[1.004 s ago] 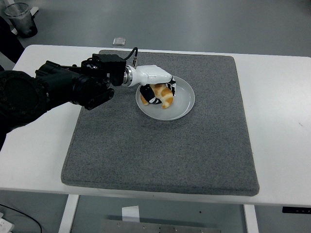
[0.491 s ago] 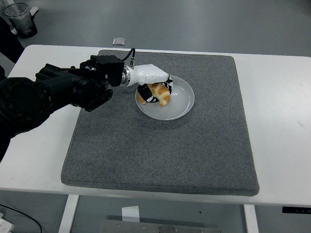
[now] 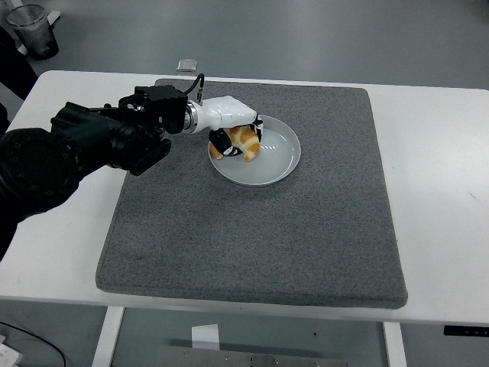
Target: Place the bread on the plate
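I see my left hand reaching in from the left over the grey mat, its white back arched above the bread. The fingers are curled down around the bread, dark tips on its left side and behind it, so they are closed on it rather than spread. The bread sits at the left rim of the white plate, over the plate's inner slope; I cannot tell whether it is resting on the plate or held just clear of it.

The plate lies on the upper middle of the mat, near its far edge. The right half of the plate is bare, and the mat is open in front and to the right. The mat's edges sit well inside the white tabletop on the left and right. A small clear object lies on the floor beyond the far edge.

Compared with half a second ago, the hand, bread and plate have all shifted slightly left and farther from me, and the grip looks unchanged.
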Controlling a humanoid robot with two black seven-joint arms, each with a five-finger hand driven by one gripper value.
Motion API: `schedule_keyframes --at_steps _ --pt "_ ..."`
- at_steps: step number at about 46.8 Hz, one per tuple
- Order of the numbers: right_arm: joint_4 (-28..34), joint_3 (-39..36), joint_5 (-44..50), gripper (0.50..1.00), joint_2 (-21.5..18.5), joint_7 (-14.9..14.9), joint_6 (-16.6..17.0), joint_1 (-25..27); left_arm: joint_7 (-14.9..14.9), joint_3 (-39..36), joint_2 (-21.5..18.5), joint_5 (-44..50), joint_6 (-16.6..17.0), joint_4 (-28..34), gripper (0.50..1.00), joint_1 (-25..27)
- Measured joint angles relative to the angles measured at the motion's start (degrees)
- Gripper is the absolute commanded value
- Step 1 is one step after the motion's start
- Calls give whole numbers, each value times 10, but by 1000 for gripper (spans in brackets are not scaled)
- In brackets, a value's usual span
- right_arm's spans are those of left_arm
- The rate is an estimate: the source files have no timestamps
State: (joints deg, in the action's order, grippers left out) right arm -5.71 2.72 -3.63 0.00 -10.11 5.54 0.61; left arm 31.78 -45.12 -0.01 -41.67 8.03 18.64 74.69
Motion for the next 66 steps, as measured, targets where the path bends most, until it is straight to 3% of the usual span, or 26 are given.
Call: schedule_keyframes --at_steps 3,6,19,26,46,66 --pt "0 0 0 932 0 0 0 0 0 1 0 0 2 -1 628 -2" --pt "0 0 0 932 0 0 0 0 0 2 0 0 4 -1 730 -5" --pt "0 0 0 932 0 0 0 0 0 5 0 1 19 -2 926 -9" --pt "0 0 0 932 0 0 0 0 0 6 0 3 19 -2 960 -9" --pt "0 0 0 932 0 0 0 0 0 13 0 13 19 -2 992 -1" --pt "0 0 0 932 0 0 0 0 0 80 0 13 11 5 994 44"
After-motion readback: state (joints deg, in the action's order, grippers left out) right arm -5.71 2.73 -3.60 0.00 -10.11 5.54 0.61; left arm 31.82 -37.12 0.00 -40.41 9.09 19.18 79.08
